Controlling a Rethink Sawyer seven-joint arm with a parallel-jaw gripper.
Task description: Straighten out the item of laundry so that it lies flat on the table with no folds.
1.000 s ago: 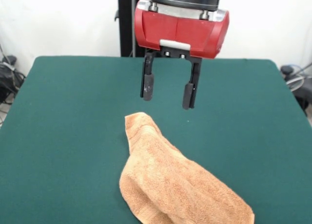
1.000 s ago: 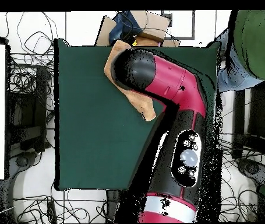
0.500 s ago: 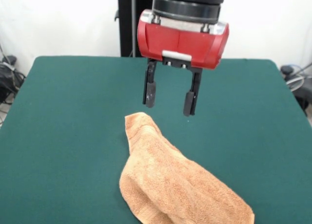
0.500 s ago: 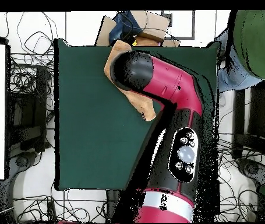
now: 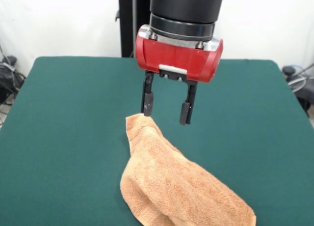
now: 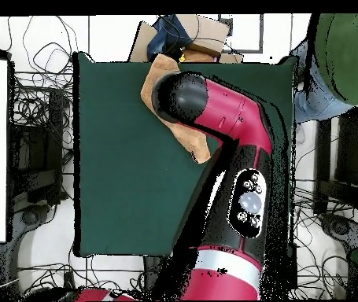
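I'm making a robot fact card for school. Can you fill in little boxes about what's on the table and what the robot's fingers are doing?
towel: light orange-tan towel, folded over and rumpled, not flat
table: dark green table, towel lies near its front edge
gripper: red and black gripper, pointing down over the towel's far corner
fingers: open, both well above the towel, holding nothing
job: not done yet

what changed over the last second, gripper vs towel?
The gripper came down toward the towel's far pointed corner, shifting slightly to the picture's left in the front view. Its fingers remain open, both tips still well above the towel; nothing has been gripped yet. The towel lies crumpled in the same spot and shape on the table.
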